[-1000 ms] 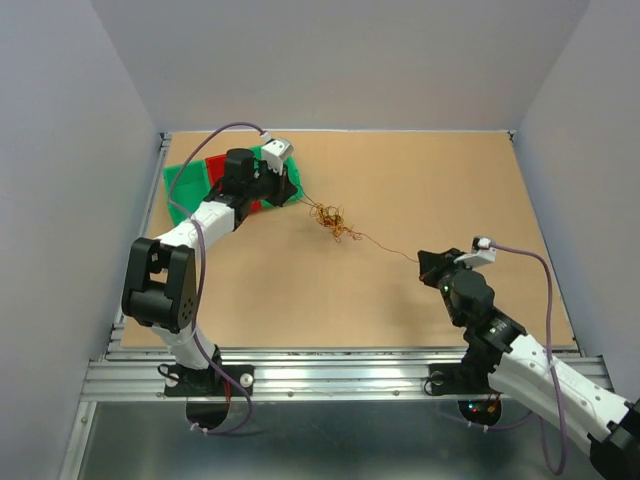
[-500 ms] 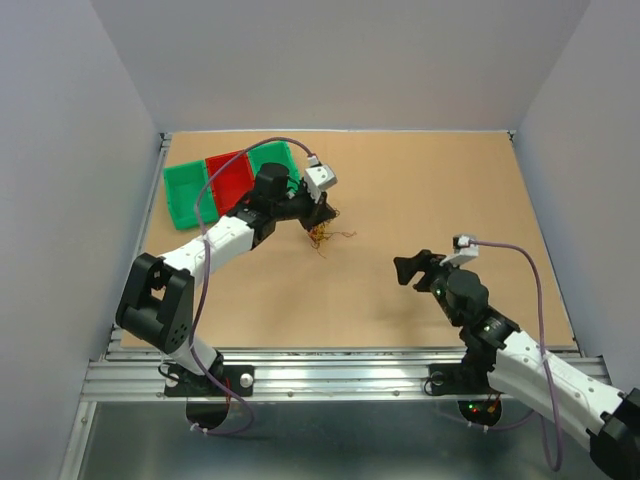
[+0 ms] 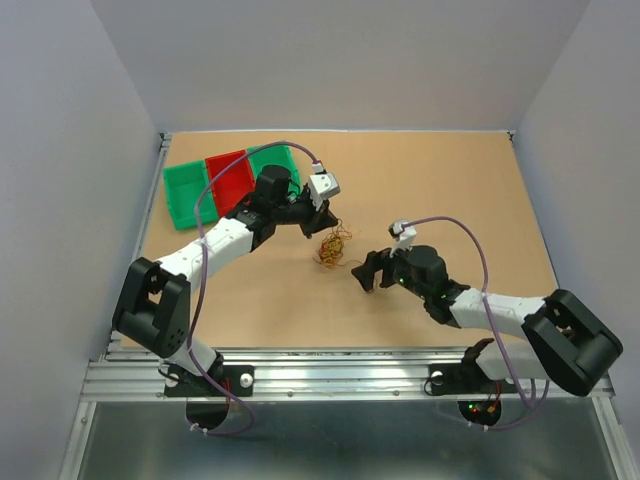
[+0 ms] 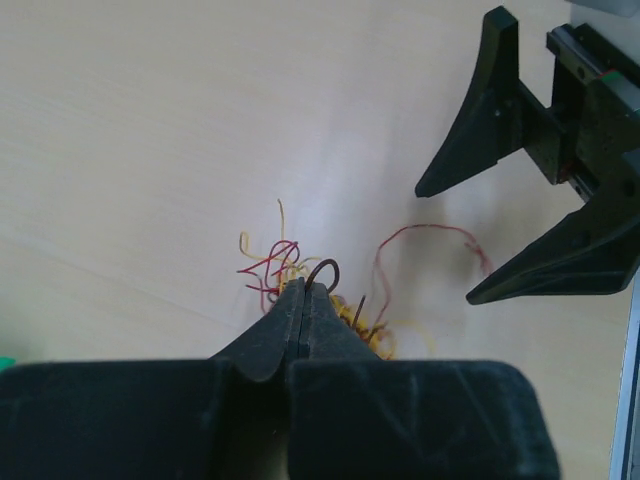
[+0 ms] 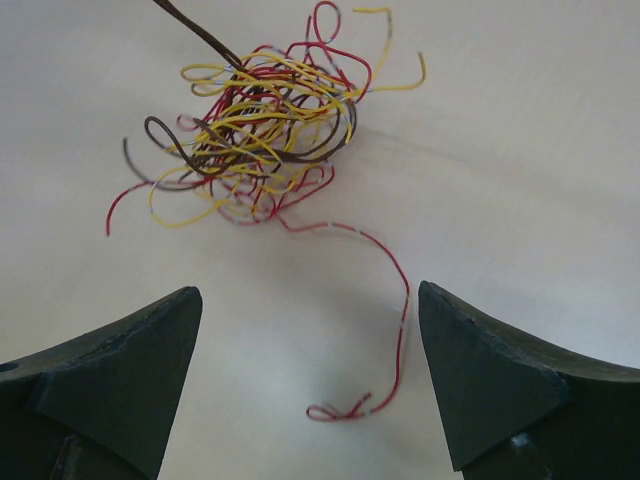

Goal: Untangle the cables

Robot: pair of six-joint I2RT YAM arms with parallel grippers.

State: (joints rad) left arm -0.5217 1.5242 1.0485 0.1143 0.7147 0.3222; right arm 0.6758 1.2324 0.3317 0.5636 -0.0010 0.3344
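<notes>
The cables (image 3: 333,247) hang in a curly clump of yellow, red and dark wire from the left end effector, between the two arms. The left end effector (image 4: 303,292) is pinched together on a dark strand (image 5: 195,25) leading out of the clump. The right end effector (image 5: 307,300) is spread wide just beside the clump, with a loose red strand (image 5: 398,290) trailing between its fingers. The step in hand looks like pulling one wire free. Next, the right should probably close on the red strand or pin the clump, so the left's pull separates the wire rather than dragging everything.
</notes>
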